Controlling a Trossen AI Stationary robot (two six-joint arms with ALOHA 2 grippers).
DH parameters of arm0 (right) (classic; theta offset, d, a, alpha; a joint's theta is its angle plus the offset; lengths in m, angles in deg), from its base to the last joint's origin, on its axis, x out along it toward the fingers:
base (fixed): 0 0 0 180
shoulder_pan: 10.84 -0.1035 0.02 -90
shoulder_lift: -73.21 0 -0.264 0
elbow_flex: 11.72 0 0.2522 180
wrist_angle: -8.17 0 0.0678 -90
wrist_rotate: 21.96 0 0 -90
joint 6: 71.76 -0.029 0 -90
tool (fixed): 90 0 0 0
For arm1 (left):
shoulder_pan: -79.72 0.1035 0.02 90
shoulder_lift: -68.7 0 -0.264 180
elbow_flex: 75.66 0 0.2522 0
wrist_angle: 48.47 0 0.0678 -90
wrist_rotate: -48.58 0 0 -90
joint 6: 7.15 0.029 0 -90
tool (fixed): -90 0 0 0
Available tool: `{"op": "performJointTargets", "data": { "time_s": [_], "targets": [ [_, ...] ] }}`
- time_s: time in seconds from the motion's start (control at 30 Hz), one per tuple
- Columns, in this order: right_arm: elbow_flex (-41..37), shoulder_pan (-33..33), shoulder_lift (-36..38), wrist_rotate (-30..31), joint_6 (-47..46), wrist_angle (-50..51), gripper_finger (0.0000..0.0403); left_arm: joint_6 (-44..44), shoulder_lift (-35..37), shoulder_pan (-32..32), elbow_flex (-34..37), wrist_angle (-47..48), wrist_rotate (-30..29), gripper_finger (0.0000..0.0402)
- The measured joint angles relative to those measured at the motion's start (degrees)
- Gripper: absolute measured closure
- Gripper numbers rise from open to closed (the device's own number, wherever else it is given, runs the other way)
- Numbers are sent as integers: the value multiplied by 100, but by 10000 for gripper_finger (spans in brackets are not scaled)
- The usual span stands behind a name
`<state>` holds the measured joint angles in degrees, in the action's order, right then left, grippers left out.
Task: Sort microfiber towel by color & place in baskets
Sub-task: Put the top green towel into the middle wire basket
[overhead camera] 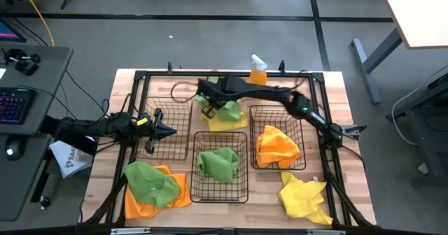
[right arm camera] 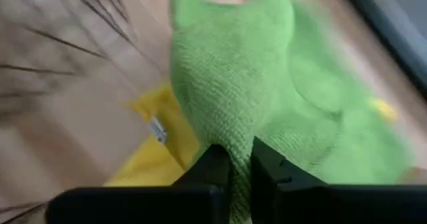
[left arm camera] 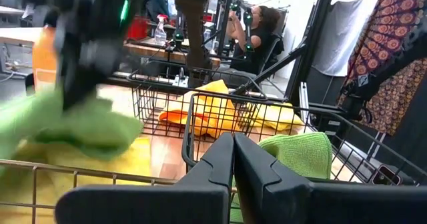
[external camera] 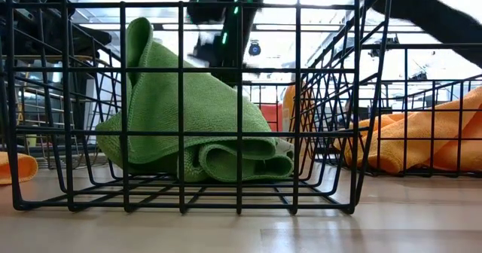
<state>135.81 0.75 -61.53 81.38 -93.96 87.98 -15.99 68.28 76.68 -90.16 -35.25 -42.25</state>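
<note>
Spanning the wooden bench (overhead camera: 105,123), three black wire baskets (overhead camera: 222,166) sit in a cluster: a green towel in the middle one, orange in the right one, the left one bare. Beyond them a yellow towel (overhead camera: 225,122) lies flat with a green towel (right arm camera: 267,84) lifted off it. The right gripper (overhead camera: 209,110), the nearer arm, has its jaws pinched on that green cloth's peak; its matching basket lies straight toward the bench's near edge. The left gripper (overhead camera: 159,129) waits, jaws shut and empty, over the left basket.
</note>
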Motion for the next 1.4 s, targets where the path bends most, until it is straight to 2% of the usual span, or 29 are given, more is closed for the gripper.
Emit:
{"op": "performJointTargets", "data": {
  "time_s": [0.23,0.37,0.57,0.67,0.77,0.9,1.03,1.2,1.4],
  "targets": [
    [-25,-151,1495,-18,19,-634,396,0,0,0,0,0,-1,401],
    [-25,-452,2142,-475,212,-826,397,-1,0,1,0,4,-1,401],
    [-25,-1410,2410,-1353,303,-565,400,0,0,-1,0,4,1,401],
    [-169,-1982,2321,-1390,203,-301,400,0,0,0,0,2,-1,401],
    [-657,-2417,2295,-1389,-147,-258,401,0,2,1,0,-2,-1,401],
    [-1528,-2669,2295,-1394,-588,-527,401,-1,0,-1,0,1,-1,401],
    [-2530,-2622,2293,-1729,-921,-1468,402,0,0,-1,0,2,-1,401],
    [-3587,-2583,2291,-2574,-1105,-2718,402,0,0,1,0,2,-1,401],
    [-4127,-2549,2288,-2665,-1658,-3318,395,0,0,-1,0,2,-1,401]
  ]
}}
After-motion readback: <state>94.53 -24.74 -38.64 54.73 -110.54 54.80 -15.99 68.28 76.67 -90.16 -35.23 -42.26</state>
